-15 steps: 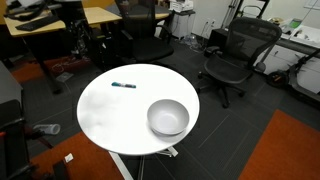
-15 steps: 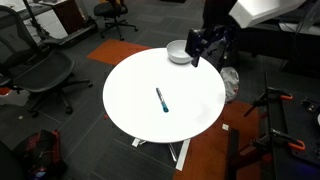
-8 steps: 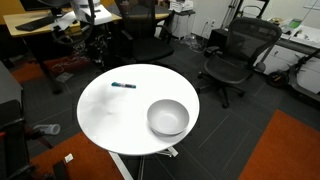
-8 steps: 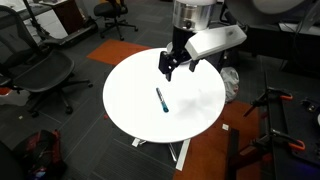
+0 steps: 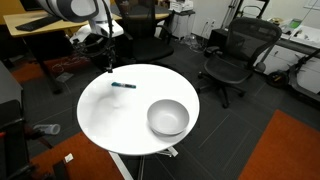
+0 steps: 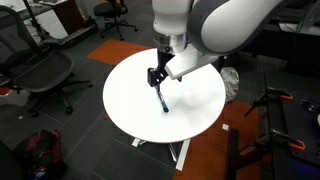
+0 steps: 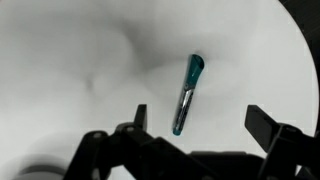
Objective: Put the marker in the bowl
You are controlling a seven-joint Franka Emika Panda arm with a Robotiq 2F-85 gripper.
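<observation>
The marker (image 7: 187,93) lay flat on the white table (image 5: 108,118), not yet touched, with its teal end pointing away from the wrist camera; in an exterior view it (image 5: 123,85) was near the far edge of the table, well apart from the bowl (image 5: 168,117), which stood empty near the opposite edge. A second before, the gripper was higher up and farther from the marker; half a second before, it was already closer to the marker; now the gripper (image 6: 155,77) hovered just above the marker (image 6: 161,99), so the arm had moved toward it. In the wrist view the gripper (image 7: 198,118) was wide open, with nothing between its jaws except the near end of the marker, which sat closer to one finger than to the other. I judge that the approach was almost finished and the grasp not yet begun; the next move probably needs a small sideways correction and a descent until the fingers stand on both sides of the thin body; the marker is slim and low, so it could roll or slip if the jaws close off-centre.
</observation>
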